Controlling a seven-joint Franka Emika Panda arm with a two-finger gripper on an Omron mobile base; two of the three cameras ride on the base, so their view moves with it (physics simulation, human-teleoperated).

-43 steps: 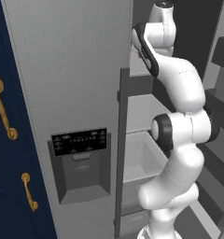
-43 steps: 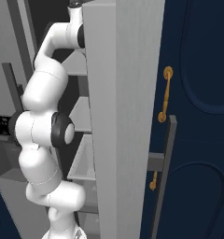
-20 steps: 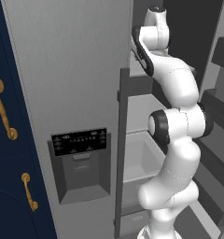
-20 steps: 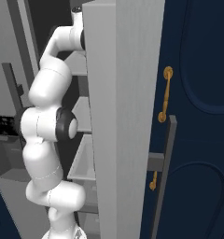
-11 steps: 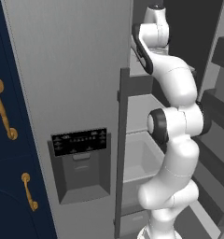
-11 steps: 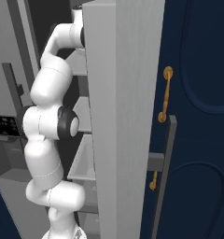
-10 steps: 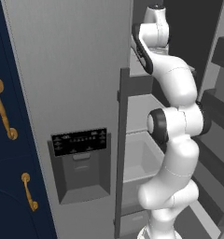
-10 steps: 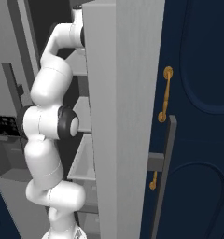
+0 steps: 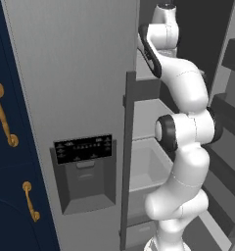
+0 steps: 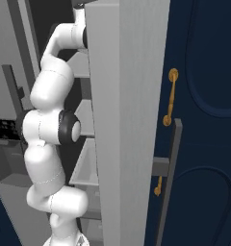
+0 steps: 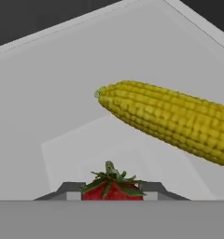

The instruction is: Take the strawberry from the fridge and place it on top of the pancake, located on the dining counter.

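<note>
In the left base view, navy cabinets [image 9: 11, 196] with brass handles stand left of the fridge [image 9: 75, 73], whose dark dispenser panel [image 9: 83, 149] carries pale markings too small to read. In the hand view the gripper [image 11: 112, 191] is closed on the strawberry [image 11: 112, 187], pinched between its fingertips [image 11: 72, 190] on the pale fridge shelf [image 11: 48, 93]. A yellow corn cob [image 11: 167, 119] lies just beyond, up and to the right.

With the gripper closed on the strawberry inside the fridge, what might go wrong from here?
1. The gripper grips the strawberry at its very fingertips; the fruit may slip out or bruise during the lift.
2. The corn cob lies just beyond on the same pale shelf; a forward lurch could knock it.
3. The arm reaches in between the fridge doors, so a wide swing out might clip a door edge.
</note>
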